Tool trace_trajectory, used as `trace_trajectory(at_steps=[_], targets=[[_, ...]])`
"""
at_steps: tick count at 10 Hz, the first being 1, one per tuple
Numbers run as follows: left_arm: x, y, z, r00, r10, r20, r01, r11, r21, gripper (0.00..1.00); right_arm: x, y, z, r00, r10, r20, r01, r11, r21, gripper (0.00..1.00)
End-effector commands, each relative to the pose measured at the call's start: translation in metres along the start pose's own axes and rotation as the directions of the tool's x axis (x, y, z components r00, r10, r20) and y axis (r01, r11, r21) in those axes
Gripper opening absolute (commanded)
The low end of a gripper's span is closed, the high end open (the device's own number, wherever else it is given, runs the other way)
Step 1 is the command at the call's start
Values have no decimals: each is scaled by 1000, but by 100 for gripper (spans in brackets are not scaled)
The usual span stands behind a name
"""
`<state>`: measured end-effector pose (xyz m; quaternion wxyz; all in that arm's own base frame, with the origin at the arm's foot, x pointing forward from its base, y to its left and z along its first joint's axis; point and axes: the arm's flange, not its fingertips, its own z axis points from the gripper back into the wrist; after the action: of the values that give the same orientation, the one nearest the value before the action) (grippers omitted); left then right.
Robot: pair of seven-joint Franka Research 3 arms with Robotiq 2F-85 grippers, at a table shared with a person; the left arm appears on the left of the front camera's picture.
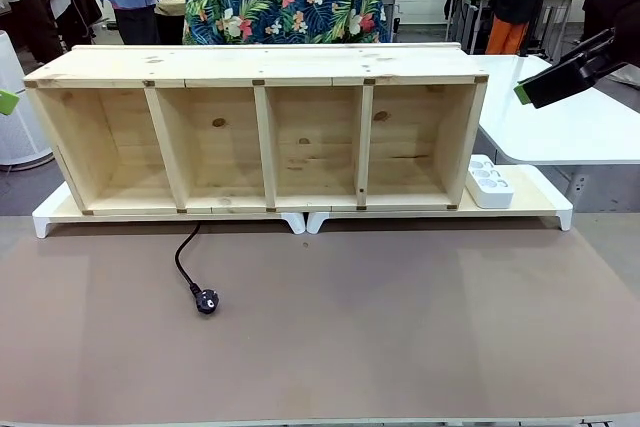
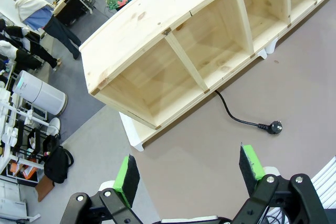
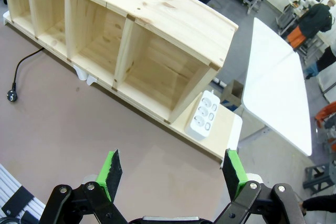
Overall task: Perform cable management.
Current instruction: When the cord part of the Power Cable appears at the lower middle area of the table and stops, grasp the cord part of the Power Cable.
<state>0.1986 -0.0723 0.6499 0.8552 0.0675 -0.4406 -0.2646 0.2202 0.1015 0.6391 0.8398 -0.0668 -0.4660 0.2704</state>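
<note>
Left gripper [image 2: 189, 174] and right gripper [image 3: 170, 174] hover high, jaws spread, both empty. The cable [image 1: 178, 261] trails from under the wooden shelf [image 1: 300, 67] onto the desk [image 1: 400, 337], left of middle, with its plug [image 1: 206, 300] lying loose. I'd have the left gripper drop straight down near the plug, its fingers straddling the cord crosswise.
</note>
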Motion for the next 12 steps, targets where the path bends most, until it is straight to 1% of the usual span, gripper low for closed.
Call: trace_trajectory(at_steps=[1,2,3,8,10,11,12], targets=[[0,1,0,1000,2,2,-2,1000,-1,100,0,-1,0,1000,0,0,0,1000,-2,100],[0,1,0,1000,2,2,-2,1000,-1,100,0,0,0,1000,0,0,0,1000,0,100],[0,1,0,1000,2,2,-2,1000,-1,100,9,10,-6,1000,27,-3,-27,999,33,100],[0,1,0,1000,2,2,-2,1000,-1,100,50,72,-33,985,161,-59,-150,976,157,100],[0,1,0,1000,2,2,-2,1000,-1,100,70,107,-52,975,203,-92,-179,960,217,100],[0,1,0,1000,2,2,-2,1000,-1,100,82,130,-67,966,227,-124,-194,952,237,100],[0,1,0,1000,2,2,-2,1000,-1,100,92,150,-78,962,223,-159,-178,951,254,100]])
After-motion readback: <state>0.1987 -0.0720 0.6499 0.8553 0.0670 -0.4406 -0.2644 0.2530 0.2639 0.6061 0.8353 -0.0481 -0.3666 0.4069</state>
